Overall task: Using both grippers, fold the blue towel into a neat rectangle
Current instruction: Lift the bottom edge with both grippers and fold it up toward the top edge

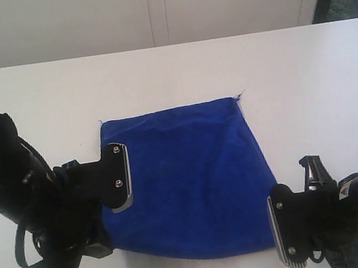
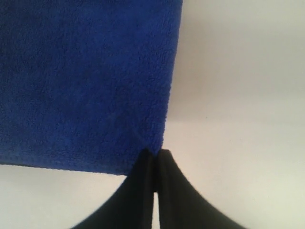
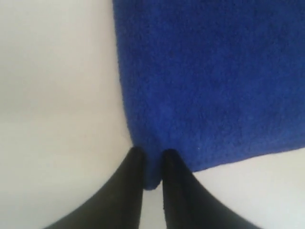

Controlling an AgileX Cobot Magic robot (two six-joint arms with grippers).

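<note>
One corner of the blue towel (image 1: 191, 178) is pinched in the left pincer (image 2: 153, 153), and the right pincer (image 3: 151, 160) is closing on another. Next, both likely need to lift together and fold it away from themselves.

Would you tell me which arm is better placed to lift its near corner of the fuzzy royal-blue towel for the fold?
Probably the left: the left gripper is shut tight on its corner of the fuzzy royal-blue towel. The right gripper straddles its corner, but its grip looks less certain.
</note>
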